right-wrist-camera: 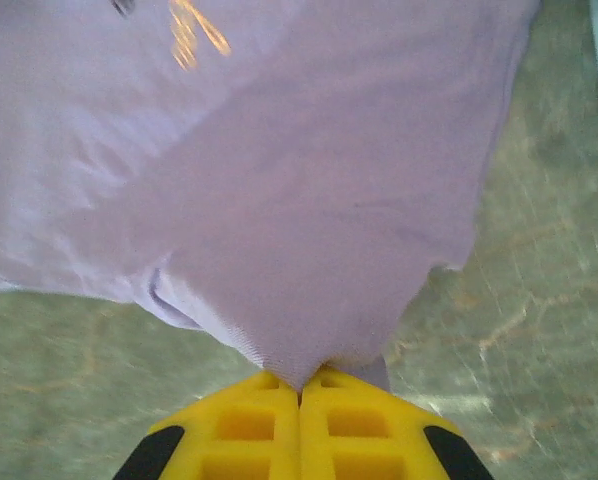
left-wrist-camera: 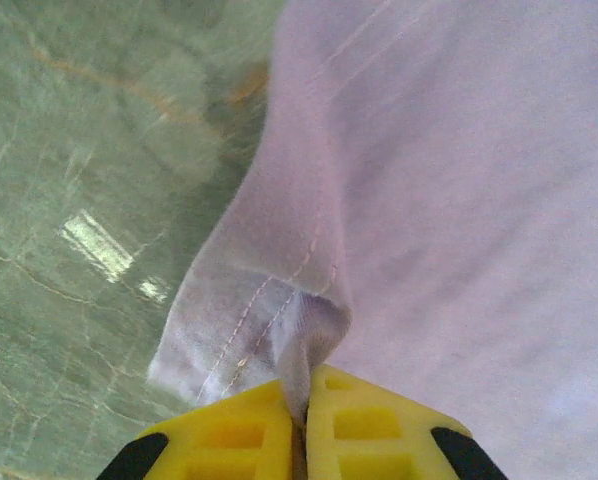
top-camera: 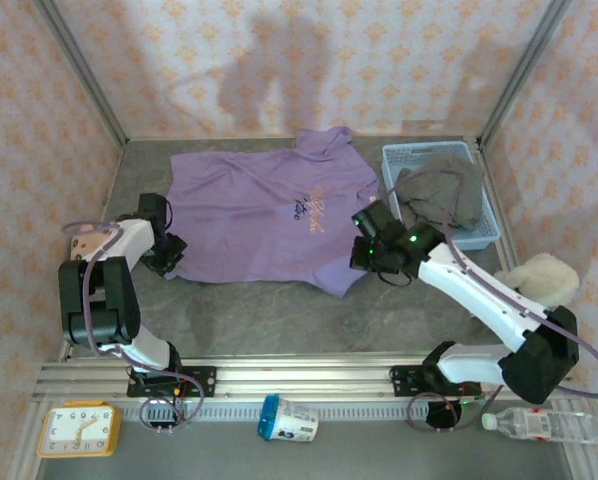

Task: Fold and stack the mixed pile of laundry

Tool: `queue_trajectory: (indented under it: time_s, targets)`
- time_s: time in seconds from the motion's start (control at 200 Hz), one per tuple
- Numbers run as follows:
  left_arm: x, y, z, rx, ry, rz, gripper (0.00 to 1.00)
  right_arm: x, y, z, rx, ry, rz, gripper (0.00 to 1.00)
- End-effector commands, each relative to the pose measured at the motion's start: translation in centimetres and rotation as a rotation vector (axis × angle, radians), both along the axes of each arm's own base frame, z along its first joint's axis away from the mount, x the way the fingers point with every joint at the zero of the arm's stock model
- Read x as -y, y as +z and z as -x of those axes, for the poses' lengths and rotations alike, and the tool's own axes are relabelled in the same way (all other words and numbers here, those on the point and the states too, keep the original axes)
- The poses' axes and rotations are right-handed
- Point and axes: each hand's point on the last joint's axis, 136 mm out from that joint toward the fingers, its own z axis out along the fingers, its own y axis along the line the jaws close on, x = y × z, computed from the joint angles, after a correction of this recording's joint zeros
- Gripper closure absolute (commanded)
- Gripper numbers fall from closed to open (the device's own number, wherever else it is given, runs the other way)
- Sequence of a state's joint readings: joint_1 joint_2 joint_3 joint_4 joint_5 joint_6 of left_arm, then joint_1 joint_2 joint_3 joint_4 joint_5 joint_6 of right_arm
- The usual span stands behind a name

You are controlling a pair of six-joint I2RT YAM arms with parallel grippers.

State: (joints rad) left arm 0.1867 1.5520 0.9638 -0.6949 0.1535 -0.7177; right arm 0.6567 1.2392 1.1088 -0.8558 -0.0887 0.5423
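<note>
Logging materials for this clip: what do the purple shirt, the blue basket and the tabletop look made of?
The shirt: soft knit cloth, matte; it wrinkles and shows stitched hems. The basket: likely rigid plastic, with a moulded mesh wall. The tabletop: stone-look, grey-green with veins and glossy glare, possibly a printed laminate.

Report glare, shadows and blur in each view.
Top external: sharp, with soft dark shadows on the back wall. Left wrist: white glare patch on the table, blurred farther off. Right wrist: the lilac shirt and its orange print look smeared.
</note>
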Motion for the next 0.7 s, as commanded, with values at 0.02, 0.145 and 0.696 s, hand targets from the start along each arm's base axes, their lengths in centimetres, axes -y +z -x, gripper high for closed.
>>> queue_trajectory:
  time_s: [0.02,0.145,0.696]
  targets:
    - [0.5,3.8,-1.9,0.075,-0.045,0.008,0.9,0.6,2.4,-2.8,0.077,-0.056,0.003,1.0]
    - [-0.1,5.2,-3.8,0.118,-0.011,-0.012,0.9,0.7,4.1,-6.3,0.135,-0.093,0.006,1.0]
    - [-1.6,5.2,-14.7,0.153,0.041,0.027,0.66,0.2,2.8,-25.2,0.167,-0.179,0.032,0.85]
